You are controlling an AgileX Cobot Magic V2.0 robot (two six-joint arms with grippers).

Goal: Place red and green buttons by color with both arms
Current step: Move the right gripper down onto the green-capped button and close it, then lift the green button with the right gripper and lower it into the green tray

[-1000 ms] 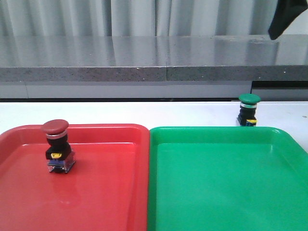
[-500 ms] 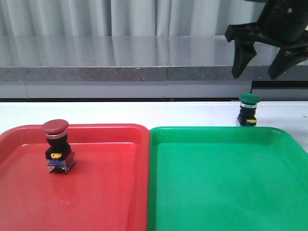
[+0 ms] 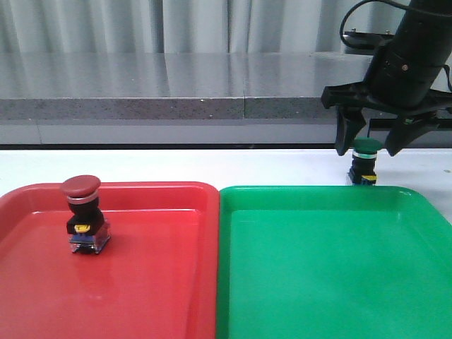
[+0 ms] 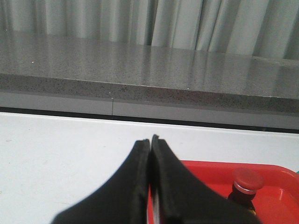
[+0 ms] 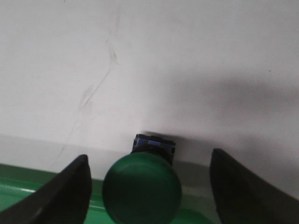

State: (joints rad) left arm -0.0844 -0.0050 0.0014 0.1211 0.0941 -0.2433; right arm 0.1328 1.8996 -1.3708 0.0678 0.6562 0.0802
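Right claw point(image 3: 367, 150) hangs with its two fingers spread wide, one on each side of the green button's point(image 3: 366, 162) cap, and neither finger touches it. That button stands upright on the white table point(image 3: 282, 166) toward the far right corner, just behind the far rim of the green tray point(image 3: 332, 268) and outside it. From the right wrist camera the round green cap point(image 5: 142, 194) sits midway between the two dark fingers point(image 5: 65, 193), with its black body and bluish base showing behind it on the bare white surface.

Left claw point(image 4: 150, 142) has its fingers pressed together with nothing between them; it hangs over the white table near the left side, beside the red tray point(image 4: 275, 186). The red button point(image 3: 86, 214) stands upright inside the red tray point(image 3: 141, 282), toward that tray's far left part, its yellow tag facing the near edge. Both trays lie side by side, rims touching, along the near edge of the table.
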